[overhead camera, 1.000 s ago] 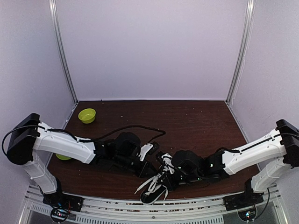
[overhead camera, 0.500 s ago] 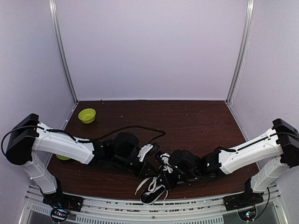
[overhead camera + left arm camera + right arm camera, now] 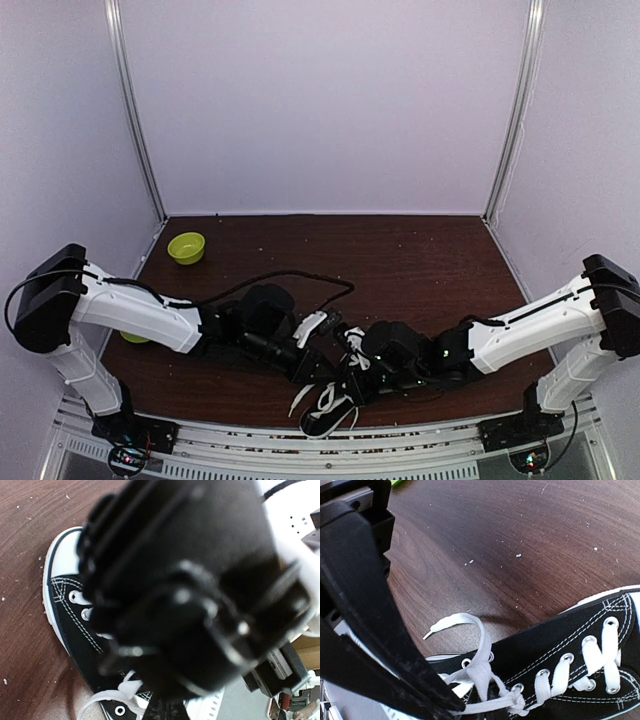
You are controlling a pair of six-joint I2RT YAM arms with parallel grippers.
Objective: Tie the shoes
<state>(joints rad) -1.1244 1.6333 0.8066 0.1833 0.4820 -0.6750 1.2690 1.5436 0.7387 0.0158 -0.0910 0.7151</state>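
The black sneaker with white laces lies near the table's front edge, between both grippers. In the right wrist view the shoe shows laced eyelets and a knotted cross of lace. One loose lace end arcs over the table. My right gripper has its black fingers closed together on a taut lace strand at the shoe's opening; it also shows in the top view. My left gripper hovers close over the shoe. In the left wrist view a blurred black body hides its jaws; the shoe's toe cap shows at left.
A green bowl stands at the back left. Another green object peeks from under the left arm. A black cable loops over the table behind the grippers. The table's front edge rail runs just below the shoe.
My right arm has shifted a little to the left, closer to the left gripper. The loose lace at the shoe's left side has drawn in slightly. The left arm has barely moved.
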